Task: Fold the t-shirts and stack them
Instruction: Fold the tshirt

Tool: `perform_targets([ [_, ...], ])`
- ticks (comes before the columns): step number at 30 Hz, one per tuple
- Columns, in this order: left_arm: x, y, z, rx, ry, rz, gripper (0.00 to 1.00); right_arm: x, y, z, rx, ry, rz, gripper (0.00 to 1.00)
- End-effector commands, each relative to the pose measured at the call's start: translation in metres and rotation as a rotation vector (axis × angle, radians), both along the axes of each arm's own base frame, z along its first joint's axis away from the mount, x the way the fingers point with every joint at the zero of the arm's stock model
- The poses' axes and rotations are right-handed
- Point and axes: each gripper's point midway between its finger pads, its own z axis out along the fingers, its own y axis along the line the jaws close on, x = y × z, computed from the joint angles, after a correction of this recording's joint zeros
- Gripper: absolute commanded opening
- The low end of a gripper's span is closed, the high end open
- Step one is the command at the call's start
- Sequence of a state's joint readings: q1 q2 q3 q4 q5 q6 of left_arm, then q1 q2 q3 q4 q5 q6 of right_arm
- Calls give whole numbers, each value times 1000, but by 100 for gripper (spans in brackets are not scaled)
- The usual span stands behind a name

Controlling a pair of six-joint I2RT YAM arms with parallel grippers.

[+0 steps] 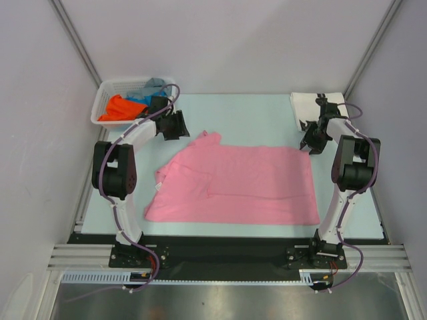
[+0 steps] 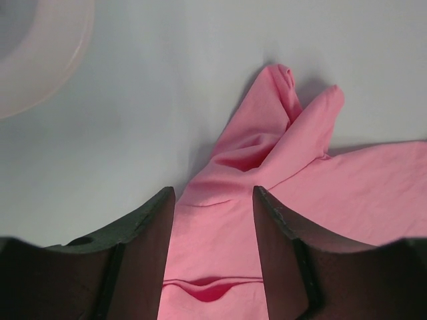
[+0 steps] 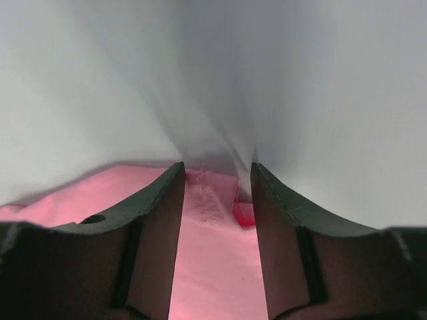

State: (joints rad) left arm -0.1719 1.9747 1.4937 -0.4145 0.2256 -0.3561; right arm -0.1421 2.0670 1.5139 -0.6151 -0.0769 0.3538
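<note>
Pink t-shirt (image 1: 233, 183) lay spread flat on the table (image 1: 267, 110), between your two arms.
Your left gripper (image 2: 213, 193) hung by the shirt's bunched far-left corner, jaws parted and clamping nothing. Your right gripper (image 3: 217, 170) hung at the far-right corner, likewise parted, nothing held.

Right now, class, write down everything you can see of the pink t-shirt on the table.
The pink t-shirt is plain soft cloth, spread mostly flat on the pale table between the two arms. Its body forms a wide rectangle; a sleeve at the far left corner is bunched and creased. The left gripper and right gripper hover open over its far corners; neither is shut on it.
</note>
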Motion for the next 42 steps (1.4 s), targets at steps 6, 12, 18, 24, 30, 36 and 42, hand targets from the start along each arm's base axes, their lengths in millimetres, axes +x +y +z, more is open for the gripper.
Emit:
perform_targets([
  [6,6,1,32,17,-79,-14,54,17,-10,-3,-25,-50,28,41],
  [12,12,-1,30,17,-96,-15,57,21,-29,0,-103,-70,-62,4],
  [18,29,-17,27,105,-201,-101,66,25,-36,0,-155,-97,-90,10],
  [24,49,-28,16,179,-263,-112,63,39,-32,5,-141,-130,-70,33],
  [30,76,-44,11,202,-321,-152,55,38,-24,26,-145,-142,-77,43],
  [36,90,-69,3,132,-263,-139,47,34,-25,38,-156,-156,-80,44],
  [42,85,-82,-13,93,-164,-66,48,31,-34,41,-162,-162,-105,44],
])
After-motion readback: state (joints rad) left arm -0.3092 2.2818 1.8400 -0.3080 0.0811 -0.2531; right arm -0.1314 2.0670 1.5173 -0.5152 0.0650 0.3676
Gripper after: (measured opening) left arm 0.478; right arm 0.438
